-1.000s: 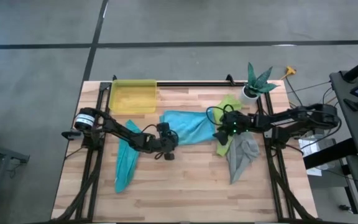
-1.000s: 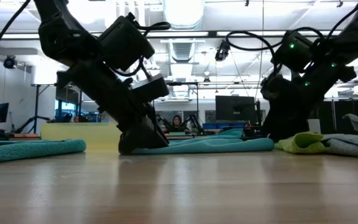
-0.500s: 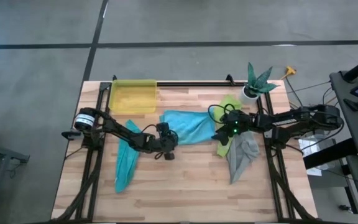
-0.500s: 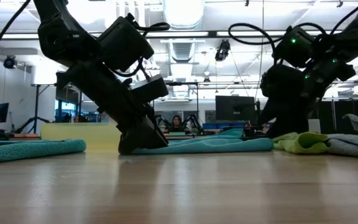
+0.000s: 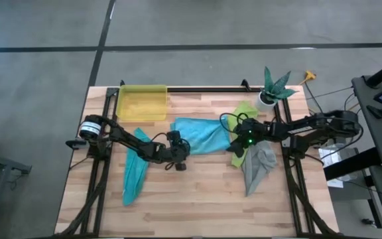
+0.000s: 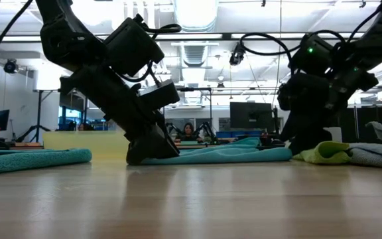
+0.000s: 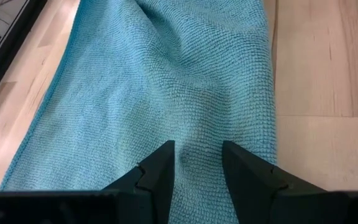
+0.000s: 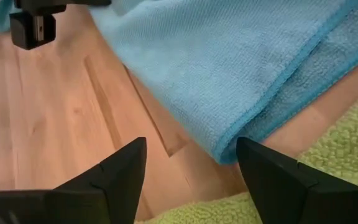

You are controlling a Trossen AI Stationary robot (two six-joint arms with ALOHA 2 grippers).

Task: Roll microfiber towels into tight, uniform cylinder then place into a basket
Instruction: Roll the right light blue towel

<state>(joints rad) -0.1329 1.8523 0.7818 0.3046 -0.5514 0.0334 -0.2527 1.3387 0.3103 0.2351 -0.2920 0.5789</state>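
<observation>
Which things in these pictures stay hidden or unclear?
- Low view: the left gripper hides where its jaws meet the light blue towel.
- High view: the right gripper covers part of the lime green towel.
- Left wrist view: the picture's edge cuts the towel.

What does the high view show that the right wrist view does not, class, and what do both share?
Only the high view shows the translucent yellow plastic basket, the grey towel and the white plant pot. Only the right wrist view shows the right gripper standing open above the bare wood beside a hemmed towel edge. Both show the teal towel, the light blue microfiber towel and the lime green towel.
</observation>
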